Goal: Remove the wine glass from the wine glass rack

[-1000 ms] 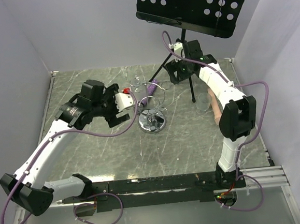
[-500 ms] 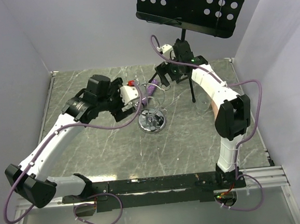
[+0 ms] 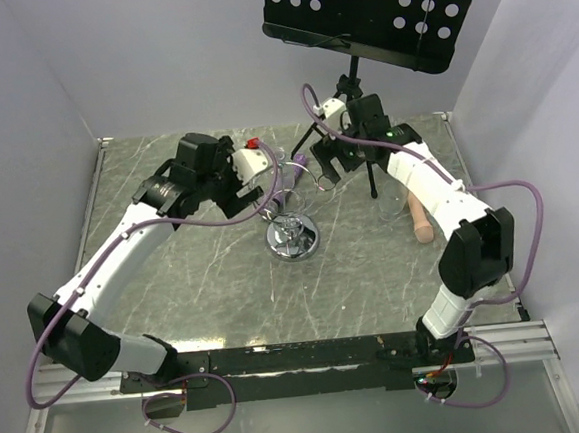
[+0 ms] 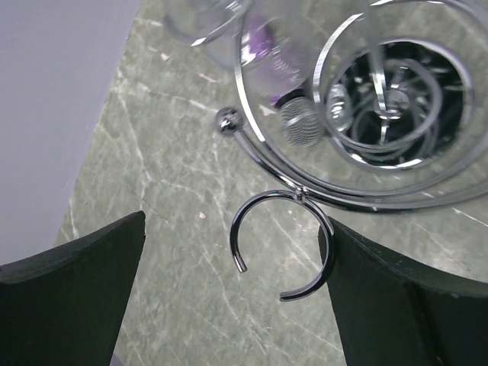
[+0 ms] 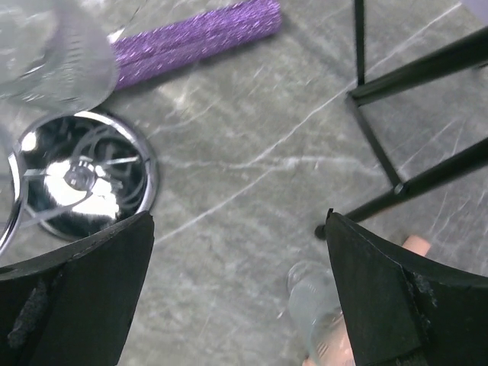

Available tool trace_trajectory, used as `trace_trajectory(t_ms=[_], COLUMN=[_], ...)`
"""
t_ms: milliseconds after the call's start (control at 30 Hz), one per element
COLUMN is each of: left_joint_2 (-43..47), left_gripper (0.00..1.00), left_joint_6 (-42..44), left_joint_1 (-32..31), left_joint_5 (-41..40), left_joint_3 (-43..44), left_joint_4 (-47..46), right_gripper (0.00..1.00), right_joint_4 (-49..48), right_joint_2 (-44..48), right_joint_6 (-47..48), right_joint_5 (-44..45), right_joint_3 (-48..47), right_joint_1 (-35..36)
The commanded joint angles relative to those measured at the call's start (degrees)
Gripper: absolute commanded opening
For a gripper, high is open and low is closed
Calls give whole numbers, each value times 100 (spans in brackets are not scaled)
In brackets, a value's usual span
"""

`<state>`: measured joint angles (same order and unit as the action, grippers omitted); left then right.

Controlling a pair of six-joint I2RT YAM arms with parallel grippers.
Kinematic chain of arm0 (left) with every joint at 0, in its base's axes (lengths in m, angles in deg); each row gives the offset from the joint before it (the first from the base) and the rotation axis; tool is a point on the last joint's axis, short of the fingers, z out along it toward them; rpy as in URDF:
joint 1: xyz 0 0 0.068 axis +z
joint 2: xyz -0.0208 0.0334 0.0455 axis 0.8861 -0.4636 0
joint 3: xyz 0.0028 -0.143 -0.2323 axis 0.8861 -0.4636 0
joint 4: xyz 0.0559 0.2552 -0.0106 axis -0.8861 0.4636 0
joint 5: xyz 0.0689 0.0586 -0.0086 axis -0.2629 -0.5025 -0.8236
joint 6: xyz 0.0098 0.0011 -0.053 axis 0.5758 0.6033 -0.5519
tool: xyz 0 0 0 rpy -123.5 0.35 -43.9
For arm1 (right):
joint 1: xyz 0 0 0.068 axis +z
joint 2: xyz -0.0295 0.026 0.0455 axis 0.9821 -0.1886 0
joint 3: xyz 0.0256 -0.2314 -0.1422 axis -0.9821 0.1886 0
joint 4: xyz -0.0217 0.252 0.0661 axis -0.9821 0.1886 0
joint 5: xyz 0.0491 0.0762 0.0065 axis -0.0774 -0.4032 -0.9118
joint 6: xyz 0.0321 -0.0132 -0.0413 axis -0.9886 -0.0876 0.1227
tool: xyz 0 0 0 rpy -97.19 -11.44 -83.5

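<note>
The chrome wine glass rack (image 3: 293,238) stands mid-table on its round disc base. A clear wine glass (image 3: 278,163) hangs faintly at its top loops. It shows blurred in the left wrist view (image 4: 204,23) and the right wrist view (image 5: 53,53). My left gripper (image 3: 263,186) is open at the rack's left. In its wrist view (image 4: 235,229), a small open wire loop of the rack (image 4: 226,120) lies between the fingers, against the right one. My right gripper (image 3: 323,164) is open and empty at the rack's right. Its wrist view (image 5: 240,221) looks down on the table beside the rack base (image 5: 84,175).
A black tripod music stand (image 3: 365,160) stands at the back right, its legs (image 5: 396,84) close to my right gripper. A purple glittery stick (image 5: 198,34) lies behind the rack. A clear glass (image 5: 313,297) and a pink object (image 3: 420,216) lie to the right.
My left gripper has swung back and right, up to the rack's top loops. My right gripper has shifted a little toward the front of the table.
</note>
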<state>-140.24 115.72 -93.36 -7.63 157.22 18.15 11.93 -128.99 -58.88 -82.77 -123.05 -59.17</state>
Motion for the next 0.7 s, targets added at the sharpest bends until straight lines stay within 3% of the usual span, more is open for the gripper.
trace_trajectory(t_ms=[0,400,667], left_joint_2=[-163,-814,-1156], left_gripper=[100,100,100], left_joint_6=[35,132,237], left_joint_1=[171,347,365], left_joint_5=[-349,-543,-552], left_joint_3=[241,698,909], left_joint_4=[-638,-1069,-1289], right_gripper=[100,100,100], right_joint_4=[379,634,634], right_joint_2=[455,1395,1765], right_joint_6=[108,117,275], right_joint_5=[-48,-232,-224], right_joint_3=[338,1147,1438], right_joint_1=[183,218,701])
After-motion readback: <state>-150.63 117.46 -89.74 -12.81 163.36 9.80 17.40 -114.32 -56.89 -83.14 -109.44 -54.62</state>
